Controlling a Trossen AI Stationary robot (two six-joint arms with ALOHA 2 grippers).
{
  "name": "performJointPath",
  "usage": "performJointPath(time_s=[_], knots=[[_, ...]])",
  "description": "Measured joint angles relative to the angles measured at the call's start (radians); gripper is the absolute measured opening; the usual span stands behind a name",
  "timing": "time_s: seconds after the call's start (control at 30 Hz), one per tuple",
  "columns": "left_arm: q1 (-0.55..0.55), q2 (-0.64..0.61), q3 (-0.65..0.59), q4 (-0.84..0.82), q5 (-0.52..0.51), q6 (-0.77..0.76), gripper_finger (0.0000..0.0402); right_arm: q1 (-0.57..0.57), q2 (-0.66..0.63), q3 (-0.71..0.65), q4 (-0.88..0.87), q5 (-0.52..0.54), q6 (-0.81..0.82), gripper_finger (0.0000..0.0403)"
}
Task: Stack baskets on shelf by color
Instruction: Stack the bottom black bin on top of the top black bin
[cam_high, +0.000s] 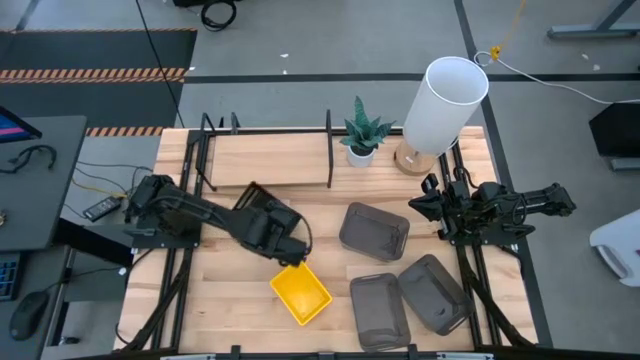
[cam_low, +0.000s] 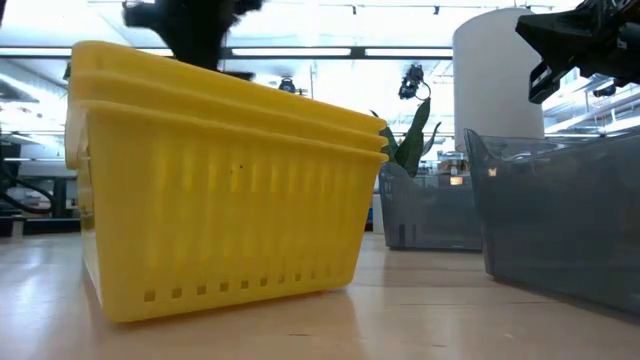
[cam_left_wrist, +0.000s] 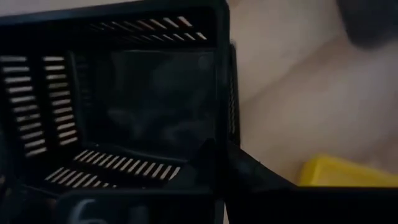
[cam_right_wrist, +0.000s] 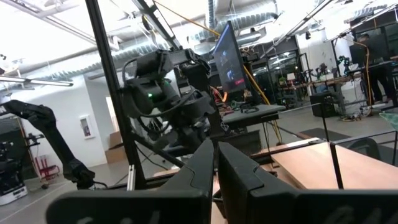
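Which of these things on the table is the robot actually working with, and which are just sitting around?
Part of the job:
yellow baskets
black basket, clamped by the left gripper
three grey baskets
shelf

Just lying about:
potted plant
white lamp

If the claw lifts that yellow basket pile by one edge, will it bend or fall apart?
Probably it would stay stiff: the yellow basket pile has ribbed plastic walls and thick rims. It is likely light, being thin-walled and slotted. The baskets sit nested with one end raised, so a lift by one edge might pull only the top one out.
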Motion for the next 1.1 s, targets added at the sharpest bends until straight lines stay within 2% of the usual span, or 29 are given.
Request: performJointPath(time_s=[0.3, 0.6, 0.8, 0.9, 1.1], knots=[[0.075, 0.076, -0.001, 0.040, -0.015, 0.098, 0.0013, 0.000, 0.000, 0.000, 0.000, 0.001, 0.000, 0.0027], [0.084, 0.188, -0.001, 0.064, 0.128, 0.152, 0.0013, 0.000, 0.000, 0.000, -0.001, 0.003, 0.000, 0.0027], [0.085, 0.218, -0.001, 0.072, 0.154, 0.167, 0.0016, 0.000, 0.000, 0.000, -0.001, 0.003, 0.000, 0.0027], [0.085, 0.217, -0.001, 0.077, 0.155, 0.167, 0.0034, 0.000, 0.000, 0.000, -0.001, 0.003, 0.000, 0.0027], [0.085, 0.210, 0.031, 0.010, 0.163, 0.173, 0.0111, 0.000, 0.000, 0.000, -0.001, 0.003, 0.000, 0.0027]])
